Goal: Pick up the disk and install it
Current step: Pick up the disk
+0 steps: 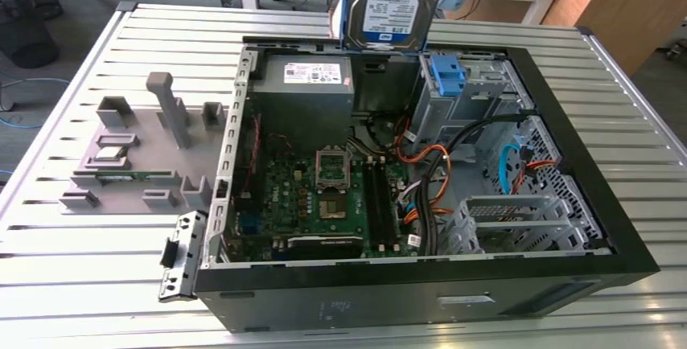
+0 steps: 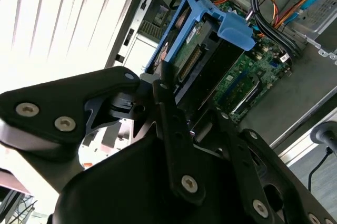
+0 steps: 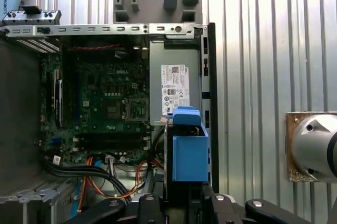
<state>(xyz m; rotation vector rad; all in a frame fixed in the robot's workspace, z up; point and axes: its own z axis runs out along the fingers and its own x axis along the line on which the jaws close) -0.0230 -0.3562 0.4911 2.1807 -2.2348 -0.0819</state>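
The disk (image 1: 393, 3), a flat silver hard drive with a white-and-blue label and blue plastic rails along its sides, hung upright in the exterior view, its label facing the camera. It stood over the far side of an open black computer case (image 1: 429, 273) that lay on a slatted metal desk (image 1: 108, 252).

In the second wrist view the black gripper (image 2: 190, 109) was closed on the disk (image 2: 196, 58), its fingers (image 2: 171, 124) pressed against opposite sides of the drive. The drive's green circuit-board underside and a blue rail tab were turned towards that camera. In the first wrist view the disk (image 3: 188, 153) appeared edge-on, blue rail outermost, rising from the gripper (image 3: 184, 203).

Inside the case, a grey power-supply box with a white sticker (image 1: 306, 75) sat at the far wall. A green motherboard (image 1: 322, 196) lay nearer the exterior camera than that box. A bare blue plastic bracket (image 1: 446, 75) stood just beside the power supply, on the exterior view's right, near a bundle of orange and black cables (image 1: 429, 160). A grey moulded fixture (image 1: 140, 152) rested on the desk, beside the case on the exterior view's left.
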